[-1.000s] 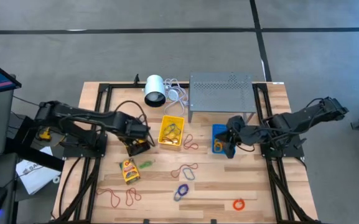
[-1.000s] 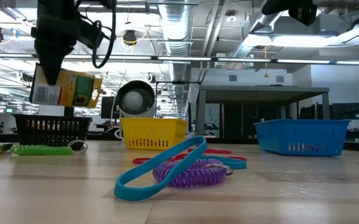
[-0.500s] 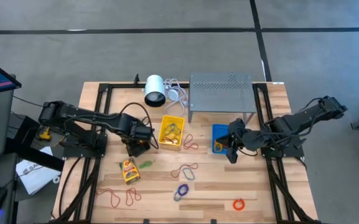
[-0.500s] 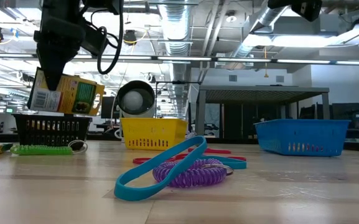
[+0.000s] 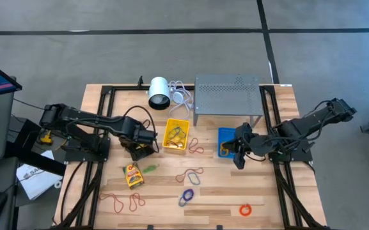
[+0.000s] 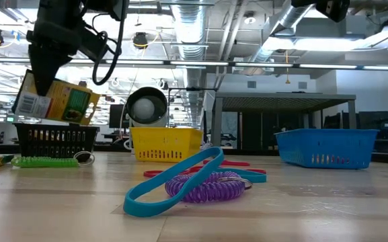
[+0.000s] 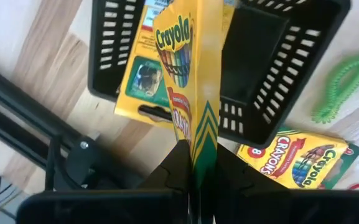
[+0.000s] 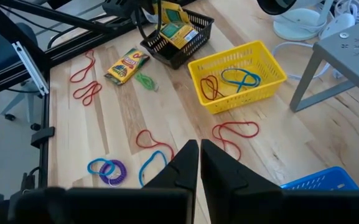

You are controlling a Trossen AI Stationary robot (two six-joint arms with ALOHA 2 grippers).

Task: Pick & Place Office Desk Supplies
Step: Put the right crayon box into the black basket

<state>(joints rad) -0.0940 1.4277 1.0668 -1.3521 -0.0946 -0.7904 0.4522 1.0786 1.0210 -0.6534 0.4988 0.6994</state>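
The wooden desk [image 5: 235, 191] carried the grey perforated stand [image 5: 227, 96] at its far side, with a white cylinder [image 5: 158, 93] and its cable just beside that. The left arm reached in over the black bin [image 6: 52, 140], and the left gripper [image 7: 195, 163] was clamped on the upper edge of a yellow-and-green crayon packet [image 7: 188, 68], which hung tilted above that bin, over a second packet already lying inside it [image 7: 140, 74]. The right arm reached toward the middle of the desk, and the right gripper [image 8: 199, 155] had its fingers pressed together with nothing between them, hovering above the desk near the blue bin [image 5: 226, 142], which showed a loop inside. The yellow bin [image 5: 176, 135] sat between the two arms, in front of the stand, and held a red loop and a blue loop. A third crayon packet [image 5: 132, 175] lay flat on the desk near the black bin, with a green coiled loop [image 5: 149, 168] just beside it. Red loops [image 5: 121, 202] lay toward the near left corner, another red loop [image 5: 196, 147] lay beside the yellow bin, and a blue band [image 6: 173, 181] rested against a purple coil [image 6: 204, 187] near the middle front. An orange loop [image 5: 245, 209] lay apart toward the near right.
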